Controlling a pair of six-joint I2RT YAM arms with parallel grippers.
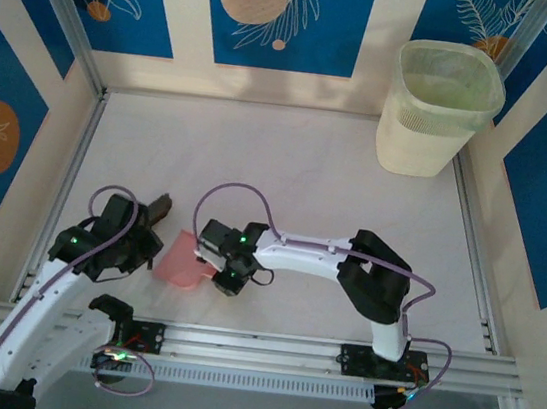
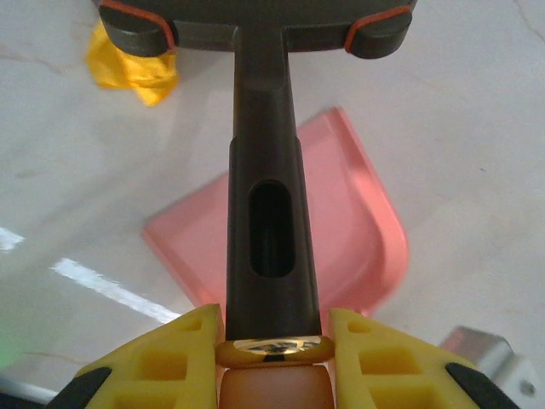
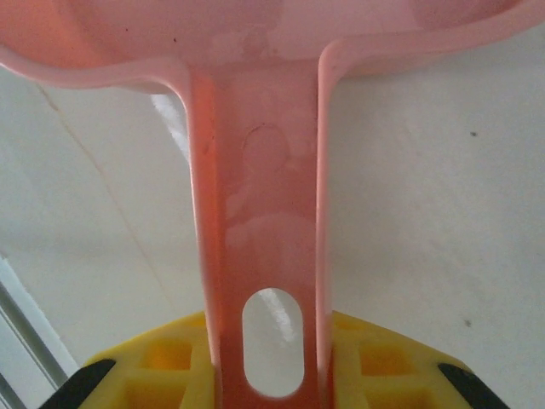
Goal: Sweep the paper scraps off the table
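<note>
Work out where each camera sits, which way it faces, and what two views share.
Top external: fixed above and behind, facing down on the table, the waste bin, the left arm and the right arm.
Left wrist: on the left arm, facing along the brush in the left gripper toward a yellow paper scrap; its yellow fingers show.
Right wrist: on the right arm, facing along the dustpan handle in the right gripper; its yellow fingers show.
Shared: the pink dustpan is in all three.

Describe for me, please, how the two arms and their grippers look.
Both the left arm and the right arm have white links, black joints, small green lights and looping purple cables. The left gripper and right gripper have yellow fingers with hollow cells and black trim.
</note>
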